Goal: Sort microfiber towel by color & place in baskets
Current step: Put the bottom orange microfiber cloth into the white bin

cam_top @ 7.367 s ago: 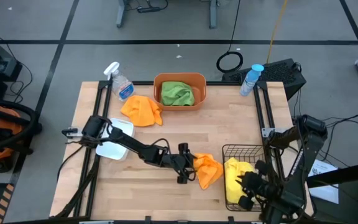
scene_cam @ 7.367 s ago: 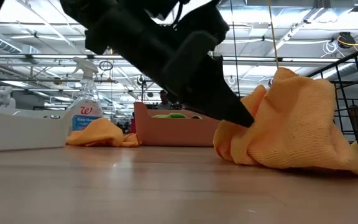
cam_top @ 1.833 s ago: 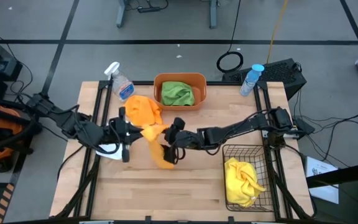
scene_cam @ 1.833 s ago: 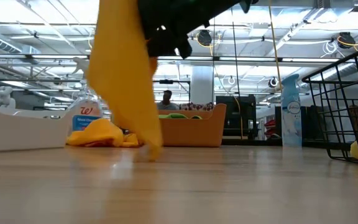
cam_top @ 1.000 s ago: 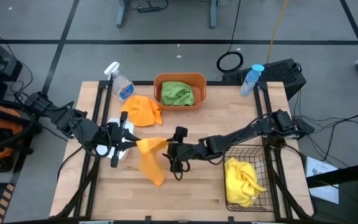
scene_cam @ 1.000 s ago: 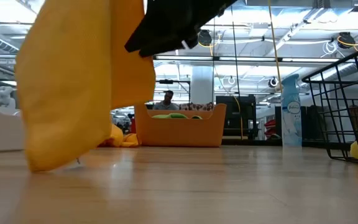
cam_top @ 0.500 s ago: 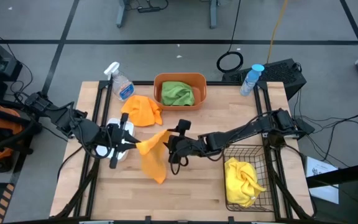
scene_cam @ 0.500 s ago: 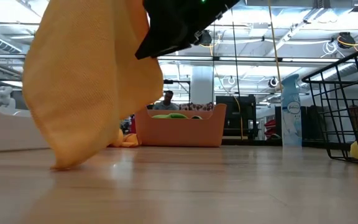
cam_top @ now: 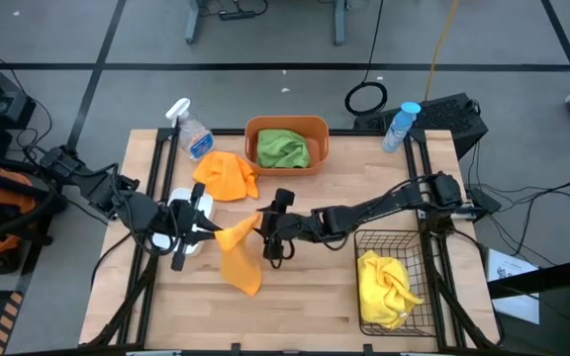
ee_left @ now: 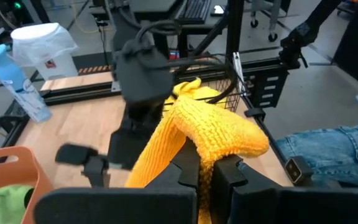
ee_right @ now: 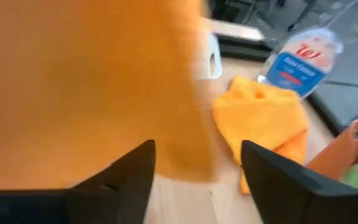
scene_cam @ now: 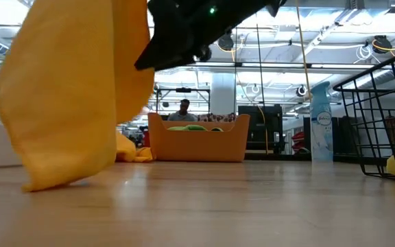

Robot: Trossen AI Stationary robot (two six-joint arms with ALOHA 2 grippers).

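left claw – clamped on hanging orange microfiber towel | right claw – fingers apart, right beside towel, mid-table

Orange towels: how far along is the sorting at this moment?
Done: green towel in the orange tub, yellow towel in the wire basket. In hand: the left tool pinches one orange towel, right tool open beside it. Left: second orange towel on the table; white bin.

Two towels are orange: one hanging, one lying. The green towel fills the orange tub; the yellow towel fills the black wire basket.
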